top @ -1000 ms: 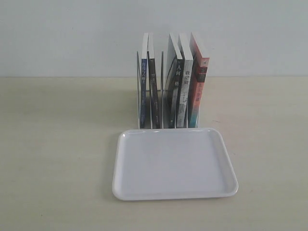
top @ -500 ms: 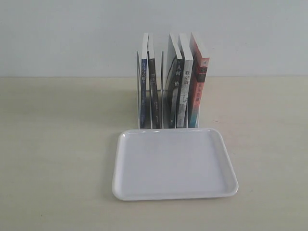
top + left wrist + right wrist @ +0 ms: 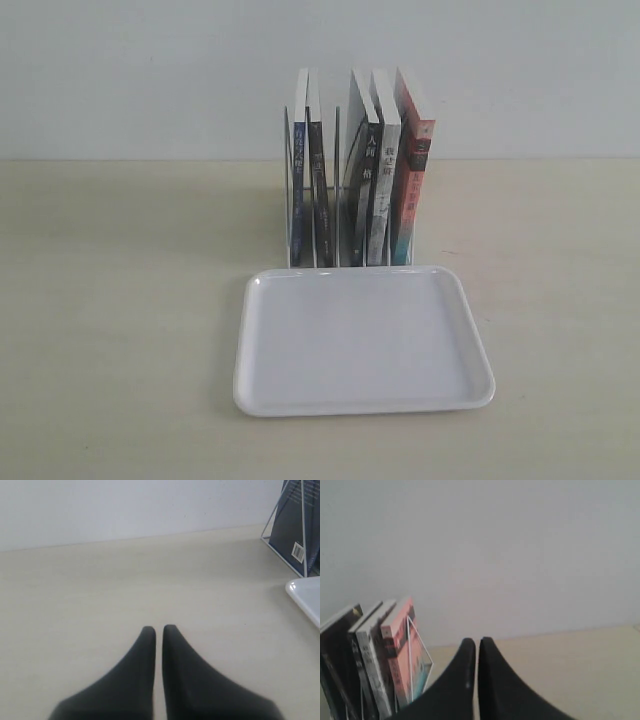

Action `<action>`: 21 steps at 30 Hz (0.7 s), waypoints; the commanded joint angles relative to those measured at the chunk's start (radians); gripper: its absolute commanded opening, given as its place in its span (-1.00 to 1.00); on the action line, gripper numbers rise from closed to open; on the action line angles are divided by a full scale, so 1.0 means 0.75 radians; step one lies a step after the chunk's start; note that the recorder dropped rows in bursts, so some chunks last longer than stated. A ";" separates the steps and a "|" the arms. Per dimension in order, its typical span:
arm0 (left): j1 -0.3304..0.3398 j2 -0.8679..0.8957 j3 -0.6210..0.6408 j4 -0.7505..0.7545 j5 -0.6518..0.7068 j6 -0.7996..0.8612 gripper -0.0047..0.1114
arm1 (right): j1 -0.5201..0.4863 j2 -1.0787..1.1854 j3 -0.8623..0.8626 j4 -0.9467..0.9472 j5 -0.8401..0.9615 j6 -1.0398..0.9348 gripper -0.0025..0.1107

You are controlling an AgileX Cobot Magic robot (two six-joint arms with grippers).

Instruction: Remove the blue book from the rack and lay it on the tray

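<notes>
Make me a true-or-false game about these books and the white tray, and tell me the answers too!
1. A book lies on the white glossy plastic tray. False: nothing lies on it; all five books stand in the silver wire rack.
2. The thin book with the dark blue spine stands at the rack's left end in the exterior view. True.
3. The book with the red-orange spine stands right next to the blue one. False: it is at the opposite end.
4. The left end effector is shut and holds nothing. True.
5. The right end effector has its jaws wide open. False: they are shut.
</notes>
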 commanded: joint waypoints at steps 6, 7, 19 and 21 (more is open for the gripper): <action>0.003 -0.004 -0.005 -0.003 -0.017 0.005 -0.84 | 0.003 0.473 -0.245 0.005 0.083 0.011 -0.96; 0.003 -0.004 -0.005 -0.003 -0.017 0.005 -0.84 | 0.003 0.522 -0.282 0.005 0.090 0.011 -0.96; 0.003 -0.004 -0.005 -0.003 -0.017 0.005 -0.84 | 0.434 0.984 -0.714 0.009 0.352 -0.149 -0.96; 0.003 -0.004 -0.005 -0.003 -0.017 0.005 -0.84 | 0.463 1.062 -0.803 0.009 0.421 -0.149 -0.96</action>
